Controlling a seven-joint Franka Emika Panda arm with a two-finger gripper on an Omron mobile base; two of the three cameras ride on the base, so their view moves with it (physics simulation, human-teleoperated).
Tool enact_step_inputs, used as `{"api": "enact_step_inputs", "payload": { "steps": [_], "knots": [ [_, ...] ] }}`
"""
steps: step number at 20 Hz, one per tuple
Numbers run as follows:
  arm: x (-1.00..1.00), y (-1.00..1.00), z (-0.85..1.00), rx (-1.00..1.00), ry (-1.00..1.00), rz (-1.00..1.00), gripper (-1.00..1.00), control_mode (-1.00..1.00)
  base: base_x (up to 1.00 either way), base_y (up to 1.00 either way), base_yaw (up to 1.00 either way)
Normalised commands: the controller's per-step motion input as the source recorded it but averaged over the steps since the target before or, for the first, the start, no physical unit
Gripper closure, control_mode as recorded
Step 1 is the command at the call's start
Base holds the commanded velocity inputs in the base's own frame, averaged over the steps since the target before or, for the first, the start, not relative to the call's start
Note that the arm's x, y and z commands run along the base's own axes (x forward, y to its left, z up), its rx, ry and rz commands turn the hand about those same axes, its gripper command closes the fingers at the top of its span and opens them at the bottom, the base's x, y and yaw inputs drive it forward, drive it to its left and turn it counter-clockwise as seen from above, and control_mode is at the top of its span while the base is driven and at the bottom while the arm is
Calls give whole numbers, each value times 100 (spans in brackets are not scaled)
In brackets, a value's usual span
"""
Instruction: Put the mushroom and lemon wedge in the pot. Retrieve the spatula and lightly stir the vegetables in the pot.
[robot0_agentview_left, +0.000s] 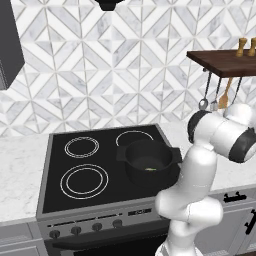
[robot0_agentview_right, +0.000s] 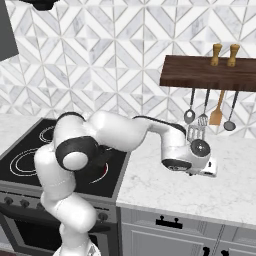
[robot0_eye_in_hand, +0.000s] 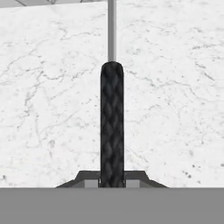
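The spatula (robot0_eye_in_hand: 112, 127) is clamped by its black handle in the claw (robot0_eye_in_hand: 112, 181), over the marble desk (robot0_eye_in_hand: 175, 109) to the right of the stove. A yellow-green bit is seen inside the pot (robot0_agentview_left: 149, 161) on the stove. Carrying the spatula over and stirring are judged to remain.

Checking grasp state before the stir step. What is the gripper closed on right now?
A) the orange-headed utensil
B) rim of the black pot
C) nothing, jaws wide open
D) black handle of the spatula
D: in the hand view the gripper is shut around the spatula's black textured handle, which runs up between its fingertips over the marble counter.
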Motion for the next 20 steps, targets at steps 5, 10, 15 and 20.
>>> {"api": "enact_step_inputs", "payload": {
  "steps": [5, 10, 15, 20],
  "knots": [
    [-63, 51, 77, -12, -30, 16, 100, -100, 0, 0, 0],
    [-51, 70, 74, -24, -15, 23, 100, -100, 0, 0, 0],
    [-45, 80, 70, -29, -7, 19, 100, -100, 0, 0, 0],
    [-21, 71, 75, -25, 0, 6, 100, -100, 0, 0, 0]
  ]
}}
